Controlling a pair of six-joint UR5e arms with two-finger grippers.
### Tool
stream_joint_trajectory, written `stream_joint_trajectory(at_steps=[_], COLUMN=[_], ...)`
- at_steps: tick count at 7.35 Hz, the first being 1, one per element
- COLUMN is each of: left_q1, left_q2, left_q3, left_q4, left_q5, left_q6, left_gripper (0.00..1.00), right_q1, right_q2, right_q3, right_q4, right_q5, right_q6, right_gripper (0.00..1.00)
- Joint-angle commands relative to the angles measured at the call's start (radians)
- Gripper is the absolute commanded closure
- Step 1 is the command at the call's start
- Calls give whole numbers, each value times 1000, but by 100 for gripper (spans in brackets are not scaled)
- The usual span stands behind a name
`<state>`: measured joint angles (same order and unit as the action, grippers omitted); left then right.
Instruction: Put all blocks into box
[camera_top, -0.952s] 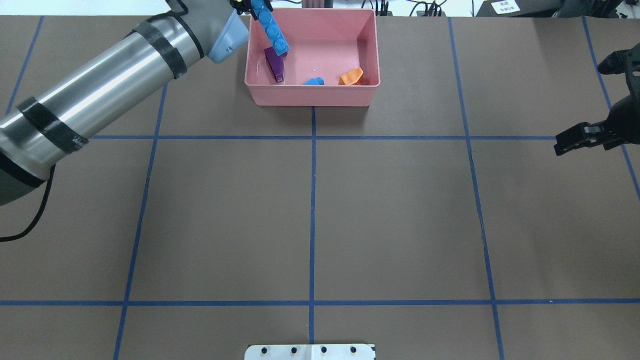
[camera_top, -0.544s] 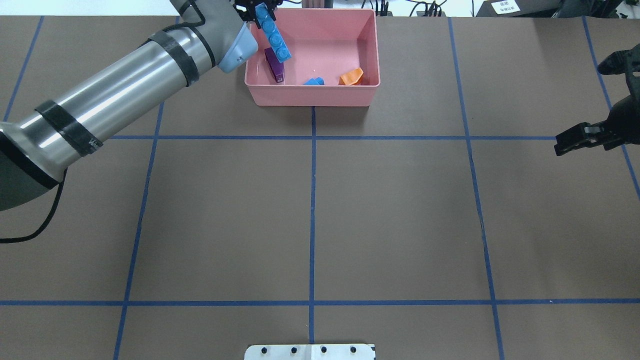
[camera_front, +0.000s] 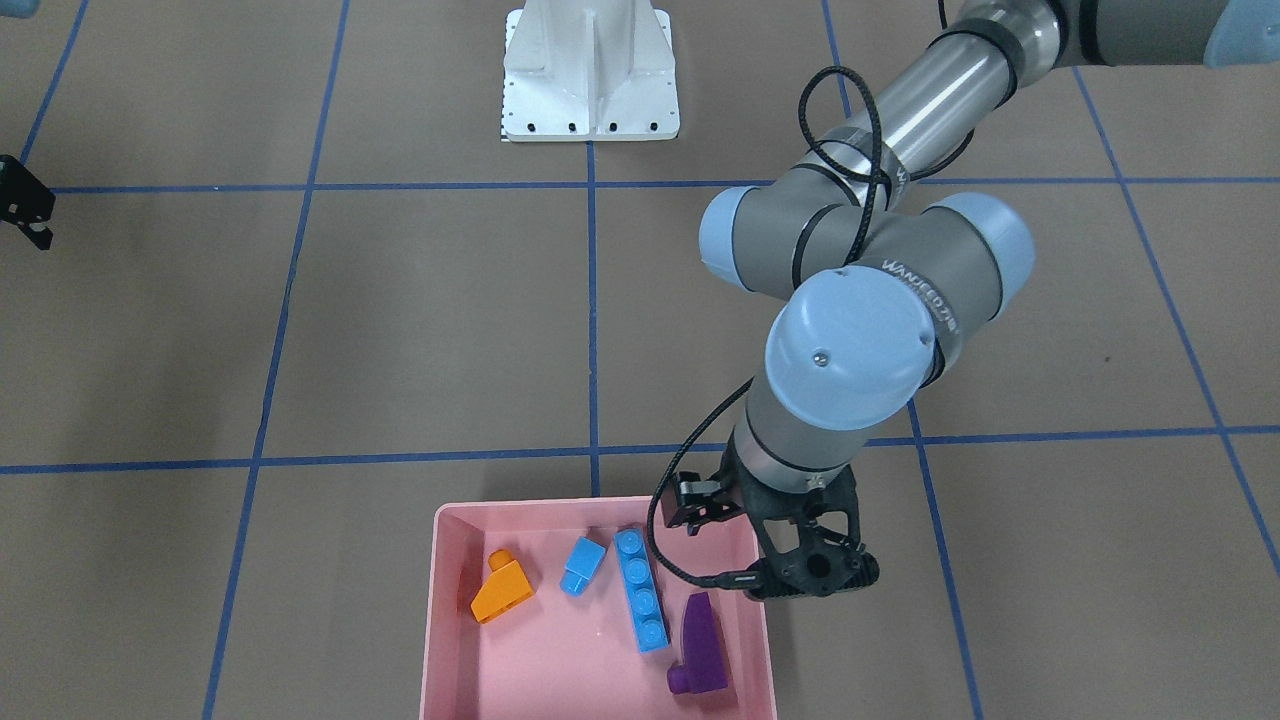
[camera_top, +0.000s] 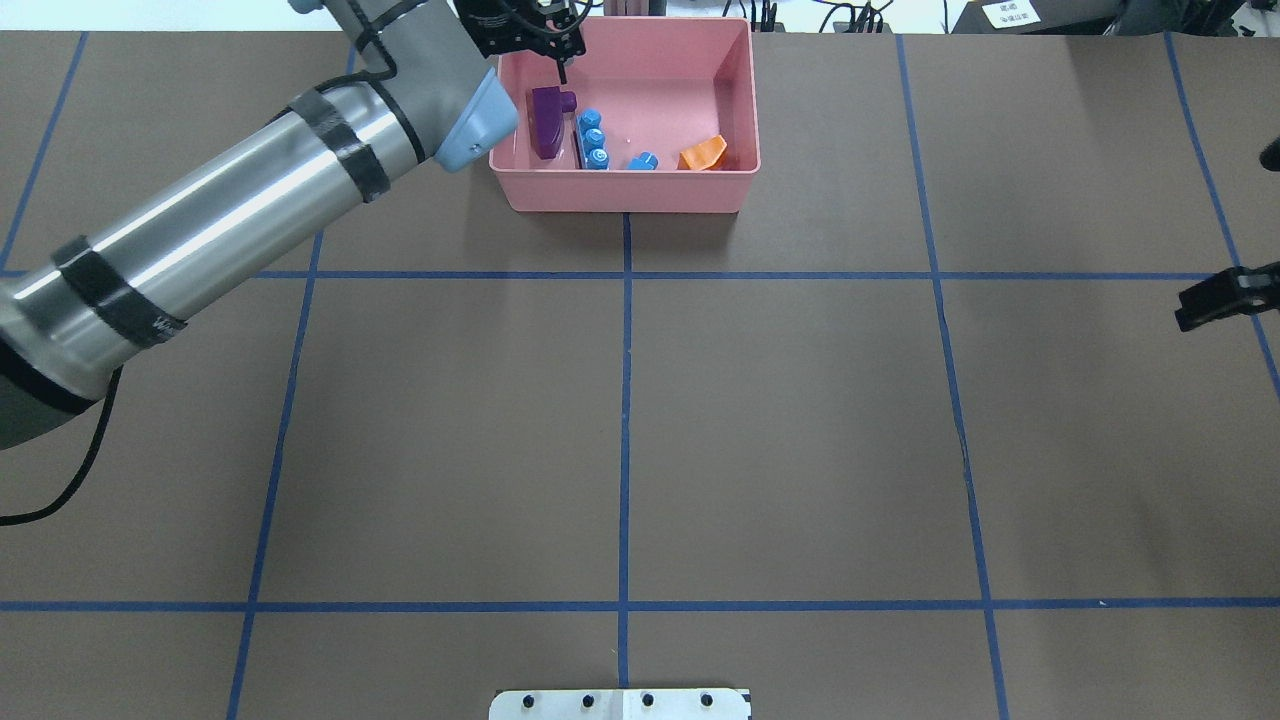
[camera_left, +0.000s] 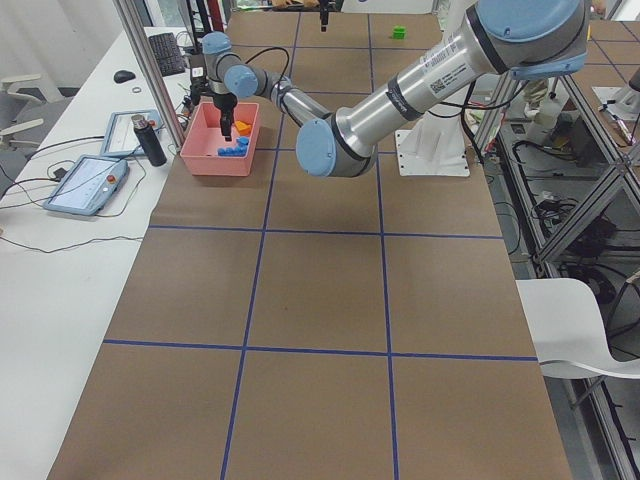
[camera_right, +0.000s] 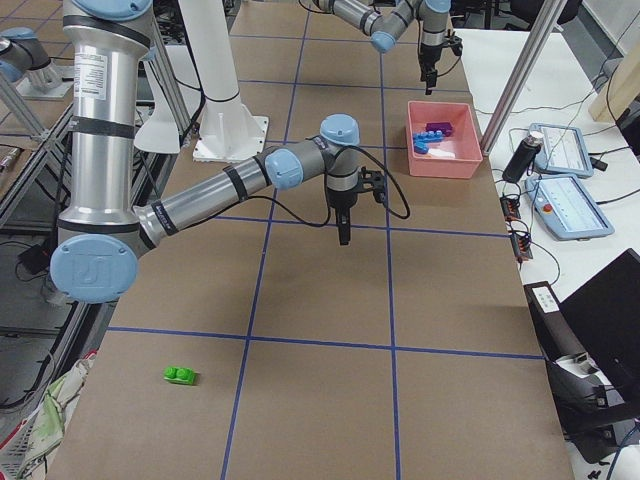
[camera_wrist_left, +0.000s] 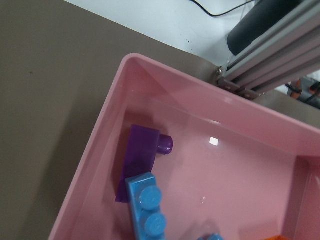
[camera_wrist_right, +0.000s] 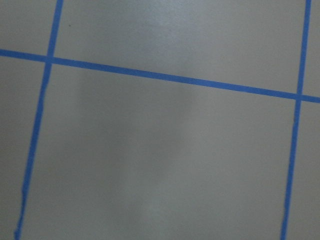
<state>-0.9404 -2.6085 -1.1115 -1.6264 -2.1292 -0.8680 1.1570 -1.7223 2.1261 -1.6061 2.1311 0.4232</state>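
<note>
**Four blocks boxed, green one still out**

On the table (camera_top: 800, 450), the box (camera_top: 625, 192) sits at the far edge, within the left arm's reach. The left tool (camera_top: 560, 62) hangs over the box's left end, carrying nothing. I cannot tell whether its fingers are spread, nor the right tool's (camera_top: 1195, 308). Inside lie four blocks: long blue (camera_front: 640, 590), purple (camera_front: 700, 645) just beside it, orange (camera_front: 503, 590) and small blue (camera_front: 582, 567). The green block (camera_right: 180, 376) lies near the table's right-end, robot-side corner, which likely makes it the right arm's job.

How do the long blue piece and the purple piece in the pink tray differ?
The long blue block is a straight bar with four studs in a row; the purple block is a sloped wedge with one stud. The blue block is longer and slimmer than the purple. Both lie side by side in the pink box.
</note>
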Motion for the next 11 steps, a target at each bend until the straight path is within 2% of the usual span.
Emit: stream_joint_trajectory(at_steps=[1,3,4,5,6,7,8,11], left_q1=[-61,-151,-197,-222,-248,-248,-248,-247], left_q2=[262,463,537,595,616,620,622,662], left_q3=[-254,-347,-359,-388,-399,-406,-409,-465], left_q4=[83,82,76,80,80,80,80,80], left_q5=[-26,-78,-81,-92,-94,-92,-91,-90], left_q6=[287,546,655,764,779,779,779,768], left_gripper=[0,0,0,0,0,0,0,0], right_q1=[52,67,70,73,88,90,89,81], right_q2=[-222,-441,-507,-557,-577,-597,-634,-663], right_q3=[-9,-56,-130,-255,-419,-548,-616,-632], right_q4=[160,376,506,690,879,1054,1168,1169], right_q5=[3,10,15,35,108,139,139,144], right_q6=[-121,-156,-153,-146,-135,-56,12,25], right_gripper=[0,0,0,0,0,0,0,0])
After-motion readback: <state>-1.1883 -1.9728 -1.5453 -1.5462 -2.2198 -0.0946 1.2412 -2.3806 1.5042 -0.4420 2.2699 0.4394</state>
